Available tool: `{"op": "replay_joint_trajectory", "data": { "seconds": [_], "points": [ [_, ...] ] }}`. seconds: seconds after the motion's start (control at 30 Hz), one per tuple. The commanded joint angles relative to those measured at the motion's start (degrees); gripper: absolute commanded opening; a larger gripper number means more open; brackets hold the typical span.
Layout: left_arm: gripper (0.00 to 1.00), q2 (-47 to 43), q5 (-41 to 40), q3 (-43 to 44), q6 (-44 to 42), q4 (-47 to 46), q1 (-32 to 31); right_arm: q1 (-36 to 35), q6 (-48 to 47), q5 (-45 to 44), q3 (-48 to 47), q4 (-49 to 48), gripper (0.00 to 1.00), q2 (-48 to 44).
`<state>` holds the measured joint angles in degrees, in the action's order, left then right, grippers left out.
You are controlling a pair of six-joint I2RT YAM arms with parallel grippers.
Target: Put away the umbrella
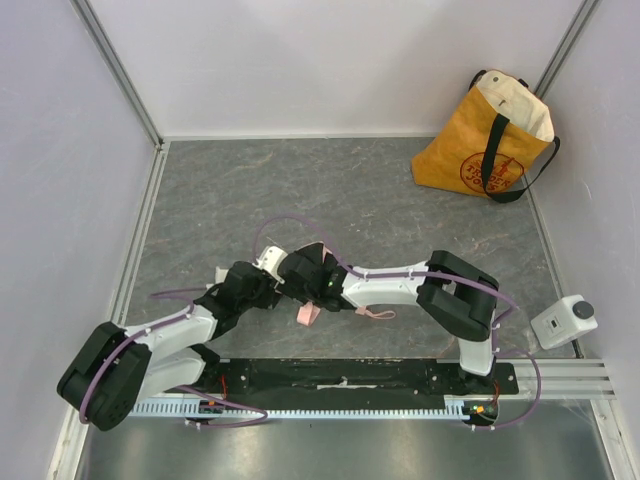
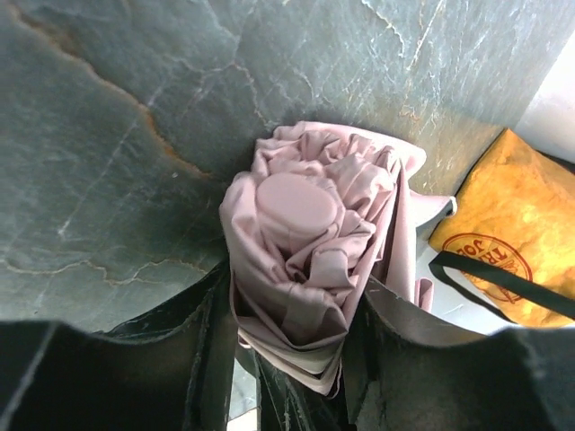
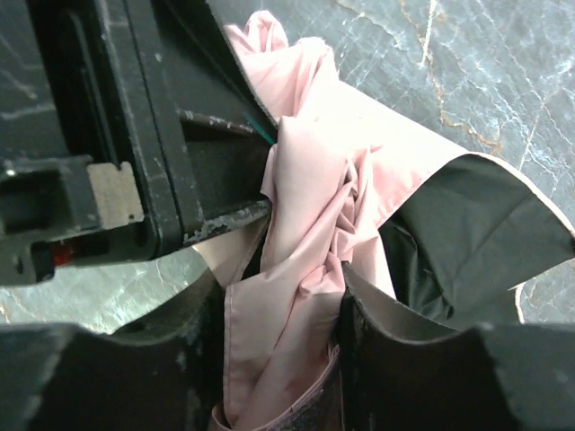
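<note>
The pale pink umbrella (image 1: 309,313) is folded and held between both grippers near the front middle of the table; only a small pink tip and its strap (image 1: 375,314) show in the top view. My left gripper (image 2: 292,337) is shut on the bunched pink fabric (image 2: 310,242), whose round cap faces the camera. My right gripper (image 3: 283,350) is shut on the pink fabric (image 3: 314,224) too, close against the left gripper's black body (image 3: 153,135). A dark inner flap of the canopy (image 3: 467,233) hangs to the right.
A yellow tote bag (image 1: 487,140) with black handles stands open at the back right corner, also in the left wrist view (image 2: 512,242). A white camera box (image 1: 565,320) sits at the right edge. White walls surround the grey stone table (image 1: 300,190).
</note>
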<state>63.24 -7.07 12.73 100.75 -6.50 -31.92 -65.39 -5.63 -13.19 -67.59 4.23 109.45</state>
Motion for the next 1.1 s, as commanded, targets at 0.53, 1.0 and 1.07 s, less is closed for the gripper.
{"op": "replay_joint_trajectory", "data": {
  "seconds": [0.53, 1.0, 1.07],
  "points": [
    [0.02, -5.1, 3.4, -4.3, 4.5, 6.2, -0.2, -4.1, -2.3, -7.1, 9.4, -4.3, 0.79, 4.1],
    [0.04, -15.9, -0.5, -9.9, -3.5, -1.3, -0.2, -0.8, 0.8, 4.4, 7.3, -3.4, 0.0, 9.8],
    [0.23, -18.4, -0.7, -11.6, -3.3, -1.1, -0.2, 1.7, 2.0, 11.2, 7.2, -3.0, 0.0, 9.9]
  ]
}}
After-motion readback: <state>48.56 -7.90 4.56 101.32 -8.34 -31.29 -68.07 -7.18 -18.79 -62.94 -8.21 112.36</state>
